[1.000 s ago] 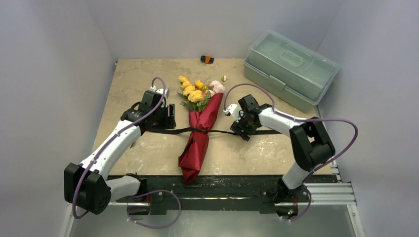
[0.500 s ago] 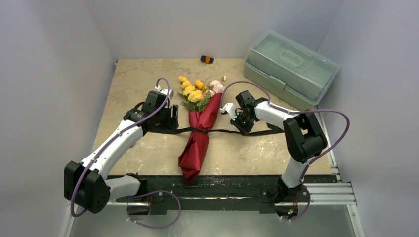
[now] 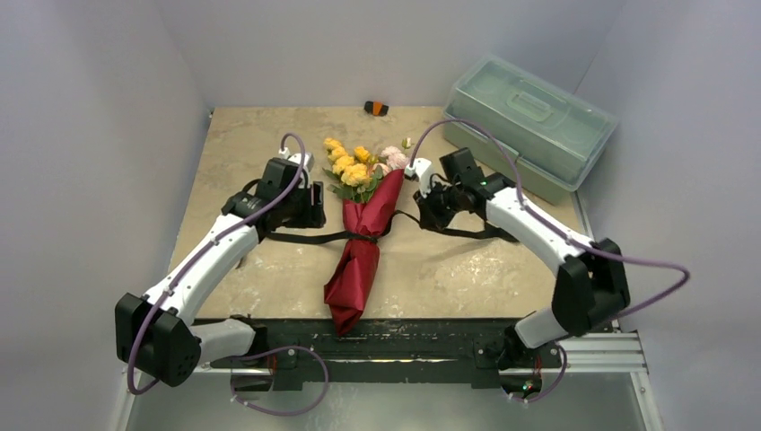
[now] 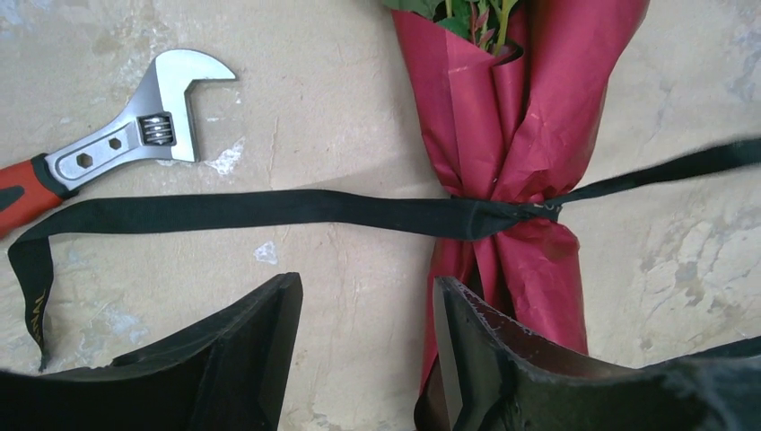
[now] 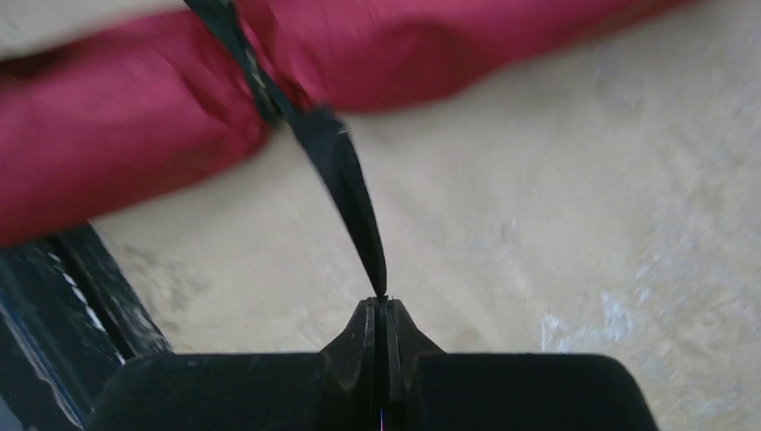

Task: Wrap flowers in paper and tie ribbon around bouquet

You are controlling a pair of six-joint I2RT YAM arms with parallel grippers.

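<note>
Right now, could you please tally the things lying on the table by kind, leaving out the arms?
Bouquet: 1
Ribbon: 1
Adjustable wrench: 1
Clear lidded box: 1
Small black-and-orange object: 1
Small pale loose bit: 1
Total: 6

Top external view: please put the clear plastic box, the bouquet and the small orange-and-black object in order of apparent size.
1. clear plastic box, largest
2. bouquet, long but narrower
3. small orange-and-black object, by far the smallest
</note>
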